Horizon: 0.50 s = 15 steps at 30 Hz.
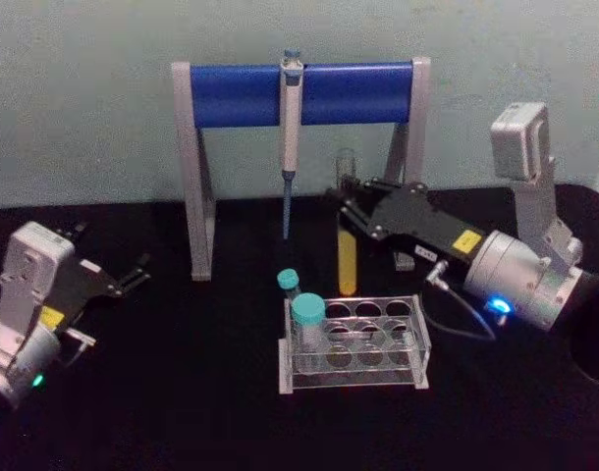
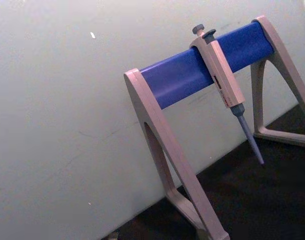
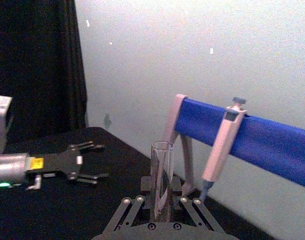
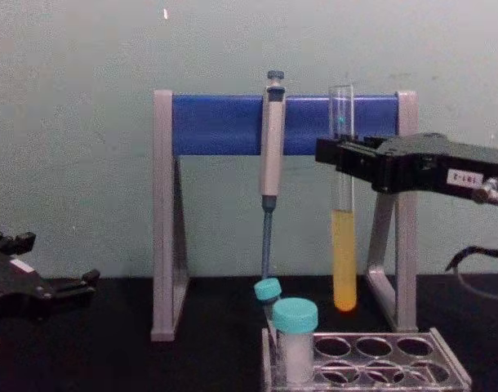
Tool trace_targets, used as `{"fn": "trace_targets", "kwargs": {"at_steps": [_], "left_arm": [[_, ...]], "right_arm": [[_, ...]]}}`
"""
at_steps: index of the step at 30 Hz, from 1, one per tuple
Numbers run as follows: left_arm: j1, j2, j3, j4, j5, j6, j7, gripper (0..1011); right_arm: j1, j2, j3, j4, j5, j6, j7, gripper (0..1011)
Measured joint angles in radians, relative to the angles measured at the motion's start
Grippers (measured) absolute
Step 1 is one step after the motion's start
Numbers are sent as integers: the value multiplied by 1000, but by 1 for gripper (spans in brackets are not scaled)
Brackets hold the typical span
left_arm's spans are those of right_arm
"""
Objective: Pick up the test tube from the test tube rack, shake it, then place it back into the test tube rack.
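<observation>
The jaws of the right gripper are closed on the test tube. They pinch the glass a little below its open top. The tube stands straight up in the air. Its round bottom hangs just above the back of the test tube rack and does not touch it. From the chest, the tube has yellow water in its lower part, and the upper part is clear. The right gripper reaches in from the right side, high above the table. On the right wrist camera, the tube sticks up between the two black fingers.

The rack sits on the black table, near the front. Two white tubes stand at its left end. The big one has a teal cap. The small one is behind it and leans a bit.

Behind the rack is a tall grey stand with a blue bar across the top. A pipette hangs from the bar, tip down, just to the left of the held tube.

The left gripper is low at the left side of the table, well apart from the rack. Its jaws are spread wide and hold nothing.
</observation>
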Motion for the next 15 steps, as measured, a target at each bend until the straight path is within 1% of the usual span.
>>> {"fn": "trace_targets", "kwargs": {"at_steps": [2, 5, 9, 15], "left_arm": [[0, 0, 0, 0, 0, 0, 0, 1001], [0, 0, 0, 0, 0, 0, 0, 1001], [0, 0, 0, 0, 0, 0, 0, 1001], [0, 0, 0, 0, 0, 0, 0, 1001]], "right_arm": [[20, -2, -1, 23, -5, -6, 0, 233], [33, -1, 1, 38, -9, -9, -7, 232], [34, 7, 13, 40, -12, -10, -20, 233], [19, 18, 30, 27, -13, -10, -37, 232]]}}
